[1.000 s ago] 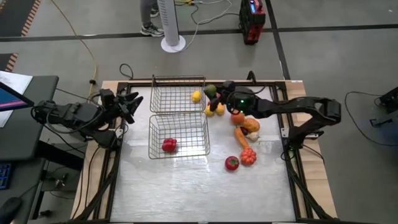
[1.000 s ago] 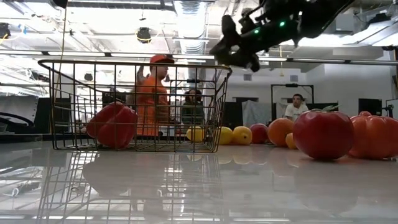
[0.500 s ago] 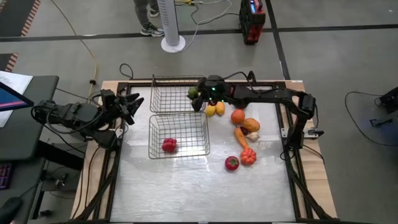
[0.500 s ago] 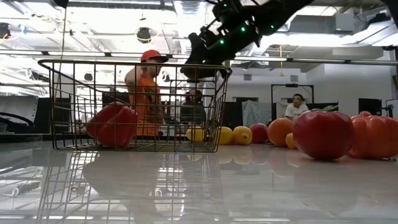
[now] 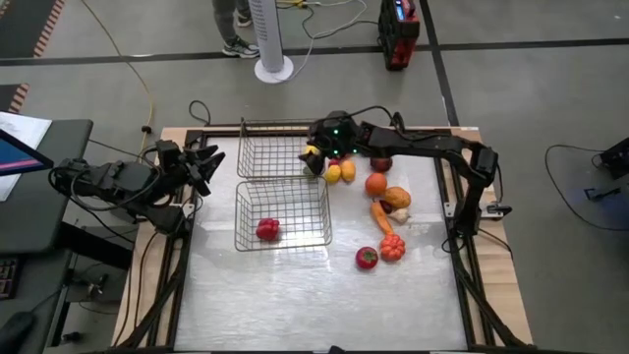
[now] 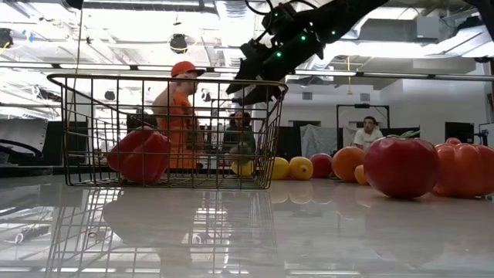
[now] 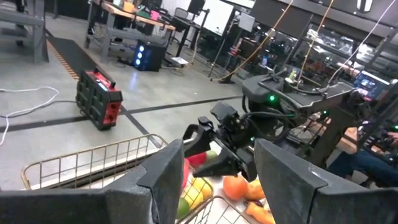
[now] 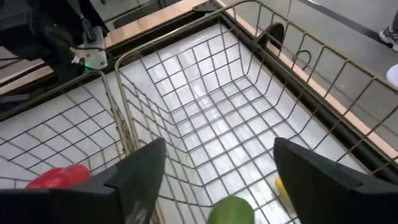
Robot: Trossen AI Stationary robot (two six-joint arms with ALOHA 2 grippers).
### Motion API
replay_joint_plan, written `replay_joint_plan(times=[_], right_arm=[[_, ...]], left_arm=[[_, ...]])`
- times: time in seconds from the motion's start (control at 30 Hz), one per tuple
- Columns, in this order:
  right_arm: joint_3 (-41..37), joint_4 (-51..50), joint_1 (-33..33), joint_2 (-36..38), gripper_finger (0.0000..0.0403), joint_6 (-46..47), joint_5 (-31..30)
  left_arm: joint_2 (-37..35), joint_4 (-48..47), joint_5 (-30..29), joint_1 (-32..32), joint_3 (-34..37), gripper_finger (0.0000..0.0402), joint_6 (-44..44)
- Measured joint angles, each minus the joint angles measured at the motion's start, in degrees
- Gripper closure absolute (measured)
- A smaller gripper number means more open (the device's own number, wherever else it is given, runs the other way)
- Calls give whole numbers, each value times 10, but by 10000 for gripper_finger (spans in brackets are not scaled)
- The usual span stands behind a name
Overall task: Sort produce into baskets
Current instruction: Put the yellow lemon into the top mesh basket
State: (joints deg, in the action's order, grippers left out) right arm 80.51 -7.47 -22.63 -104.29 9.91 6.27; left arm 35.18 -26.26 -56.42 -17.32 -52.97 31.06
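Dropping a green fruit (image 8: 231, 210) from the opened right gripper (image 5: 314, 157) into the far basket (image 5: 257, 147) beside a lemon (image 8: 281, 185) (left gripper (image 5: 201, 167) parked, open), then fetching from the pile (image 5: 376, 185).

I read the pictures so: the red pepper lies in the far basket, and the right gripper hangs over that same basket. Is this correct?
Not quite. The red pepper lies in the near basket, not the far one, as the high view shows. The right gripper does hang over the far basket, at its right edge.
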Motion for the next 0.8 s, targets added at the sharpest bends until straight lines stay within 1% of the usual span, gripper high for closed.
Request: replay_joint_plan(times=[0.07,0.13,0.27,0.37,0.47,0.6,0.73,0.8], right_arm=[[1,-31,-5,3,45,-6,0],[1,-92,-14,11,35,1,-14],[-6,-188,-35,25,39,-6,-46],[-33,-189,-46,44,52,-22,-51],[-60,-161,-51,60,66,-23,-51],[-102,-150,-57,60,79,-18,-51],[-150,-111,-57,58,84,2,-52],[-170,-110,-56,56,84,19,-60]], left_arm=[[0,0,0,0,0,219,-5],[0,0,0,0,0,219,-8],[-4,0,1,0,0,219,-8],[-8,-1,1,0,0,219,-8],[-10,-3,2,0,0,219,-8],[-12,-4,1,0,0,219,-8],[-11,-5,2,0,0,219,-8],[-11,-4,2,0,0,219,-8]])
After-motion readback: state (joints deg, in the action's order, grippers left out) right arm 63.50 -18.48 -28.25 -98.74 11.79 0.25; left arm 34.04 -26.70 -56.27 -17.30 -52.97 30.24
